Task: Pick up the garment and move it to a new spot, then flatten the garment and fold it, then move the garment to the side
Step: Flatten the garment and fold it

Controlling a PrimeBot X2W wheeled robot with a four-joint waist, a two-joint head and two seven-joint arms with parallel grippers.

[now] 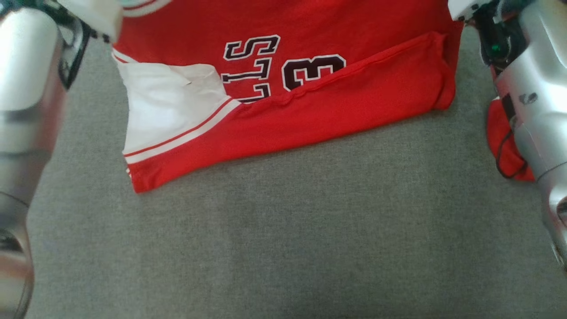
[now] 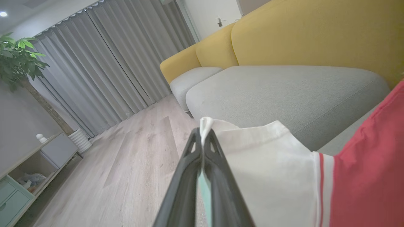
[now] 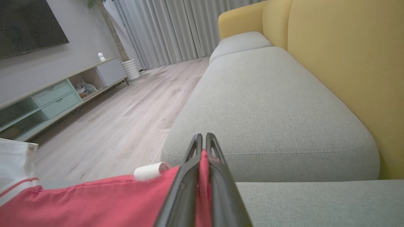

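Observation:
The garment (image 1: 310, 110) is a red jersey with a white side panel, dark letters and a number. It lies on the grey sofa seat (image 1: 283, 230), its near hem folded up over the print. In the left wrist view my left gripper (image 2: 202, 134) is shut on a white corner of the garment (image 2: 268, 164), which is lifted off the seat. In the right wrist view my right gripper (image 3: 202, 142) is shut on a red edge of the garment (image 3: 94, 201). Both silver forearms frame the head view, left (image 1: 26, 110) and right (image 1: 531, 102).
A yellow backrest (image 3: 347, 63) runs along the grey cushions (image 3: 268, 110). Beyond the seat edge are a wooden floor (image 2: 126, 151), grey curtains (image 2: 104, 63), a low TV cabinet (image 3: 53, 94) and a potted plant (image 2: 19, 60). More red cloth (image 1: 505, 146) shows beside the right forearm.

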